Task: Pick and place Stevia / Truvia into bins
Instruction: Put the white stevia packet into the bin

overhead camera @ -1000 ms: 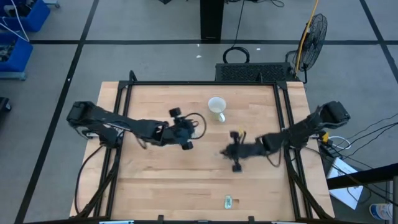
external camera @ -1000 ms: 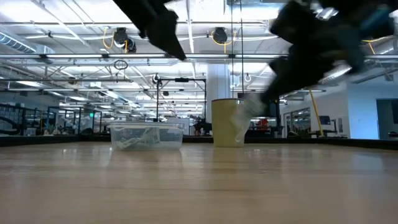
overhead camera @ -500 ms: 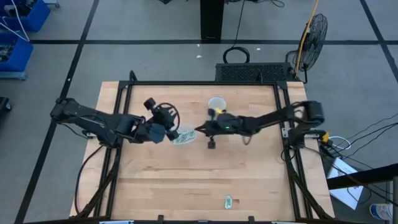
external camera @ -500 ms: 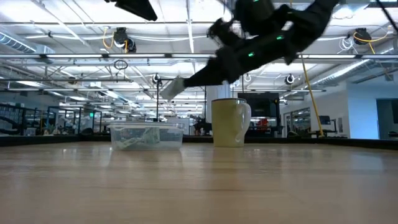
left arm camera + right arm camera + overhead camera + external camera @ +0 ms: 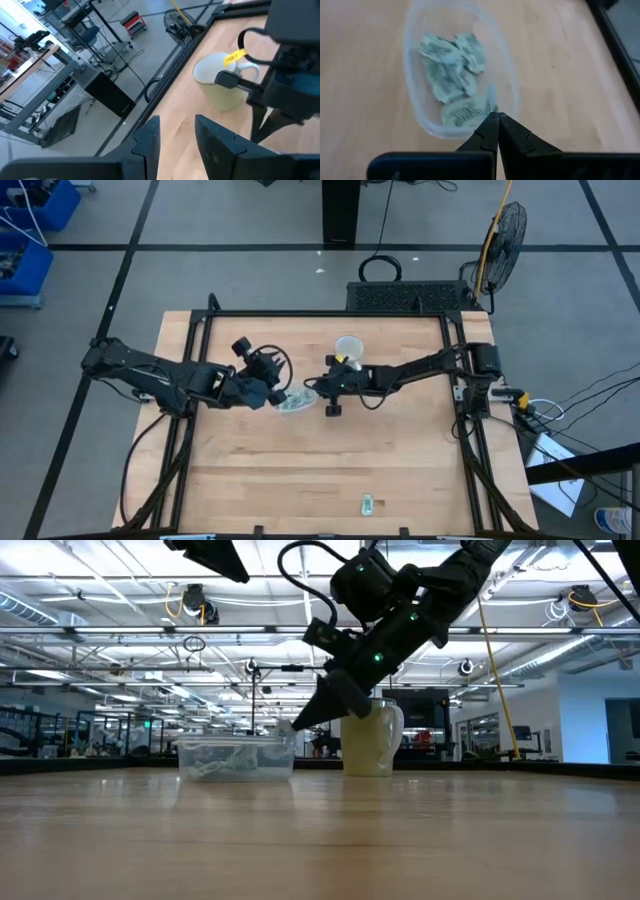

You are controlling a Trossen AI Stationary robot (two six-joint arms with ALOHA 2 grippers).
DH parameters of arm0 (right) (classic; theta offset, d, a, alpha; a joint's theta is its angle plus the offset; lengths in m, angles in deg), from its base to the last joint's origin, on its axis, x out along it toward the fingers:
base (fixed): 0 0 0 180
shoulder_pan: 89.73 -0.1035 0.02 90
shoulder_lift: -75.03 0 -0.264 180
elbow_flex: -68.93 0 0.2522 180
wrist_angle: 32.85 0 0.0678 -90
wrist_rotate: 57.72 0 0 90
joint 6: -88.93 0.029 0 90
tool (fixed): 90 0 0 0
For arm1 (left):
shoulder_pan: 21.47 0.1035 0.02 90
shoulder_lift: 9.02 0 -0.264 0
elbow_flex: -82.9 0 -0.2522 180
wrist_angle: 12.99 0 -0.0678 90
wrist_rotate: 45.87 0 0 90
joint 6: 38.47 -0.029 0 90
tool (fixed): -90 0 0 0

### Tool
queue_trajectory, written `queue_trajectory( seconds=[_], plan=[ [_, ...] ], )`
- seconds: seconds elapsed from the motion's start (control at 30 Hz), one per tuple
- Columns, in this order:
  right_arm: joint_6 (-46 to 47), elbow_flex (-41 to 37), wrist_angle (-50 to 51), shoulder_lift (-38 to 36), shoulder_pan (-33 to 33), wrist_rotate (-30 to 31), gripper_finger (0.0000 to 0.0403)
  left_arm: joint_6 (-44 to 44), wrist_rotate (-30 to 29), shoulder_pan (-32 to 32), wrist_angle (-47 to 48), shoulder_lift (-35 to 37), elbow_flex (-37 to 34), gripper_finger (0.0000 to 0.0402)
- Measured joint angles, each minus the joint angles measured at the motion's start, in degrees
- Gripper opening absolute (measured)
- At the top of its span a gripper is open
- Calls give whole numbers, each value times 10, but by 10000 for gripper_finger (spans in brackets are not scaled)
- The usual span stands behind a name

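Observation:
The clear oval bin (image 5: pixel 296 403) stands mid-table and holds several pale green-and-white packets (image 5: pixel 447 65). It also shows in the low view (image 5: pixel 236 760). My right gripper (image 5: pixel 317 389) is at the bin's right rim, shut on one packet (image 5: pixel 467 111); its tip shows just above the rim in the low view (image 5: pixel 300 725). My left gripper (image 5: pixel 272 388) is open and empty, raised at the bin's left side, its fingers apart in the left wrist view (image 5: pixel 175 142). One more packet (image 5: pixel 367 503) lies flat near the table's front edge. My right gripper pinches the packet by its near end (image 5: pixel 490 106) between the two fingertips. The fingers slant down from the table's right side. The packet reaches forward from the tips into the bin, over the packets that lie there; whether it rests on them I cannot tell.
A white mug (image 5: pixel 348 348) with a handle stands upright just behind and right of the bin, close to my right arm; it also shows in the low view (image 5: pixel 368 737). Bare wooden tabletop (image 5: pixel 260 470) lies toward the near edge.
My right gripper has carried the packet from the table's right-centre toward the left and far side, then down to the bin's rim. My left gripper has drawn back from over the bin toward the table's left and risen.

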Motion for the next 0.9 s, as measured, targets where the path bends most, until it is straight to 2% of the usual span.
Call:
queue_trajectory(
  seconds=[0.27, 0.67, 0.8, 0.9],
  plan=[
    [-20, 0, -44, 0, -11, -5, 8, 33, 24, 0, 20, 0, 0, 129],
    [-52, 0, -28, -4, -40, 0, 107, 49, 32, 0, 20, 0, 0, 129],
    [-53, 0, -1, -29, -61, 36, 126, 76, 33, 0, 21, 0, 0, 129],
    [-57, 0, 63, -68, -84, 58, 129, 87, 62, 0, 24, 0, 0, 129]
  ],
)
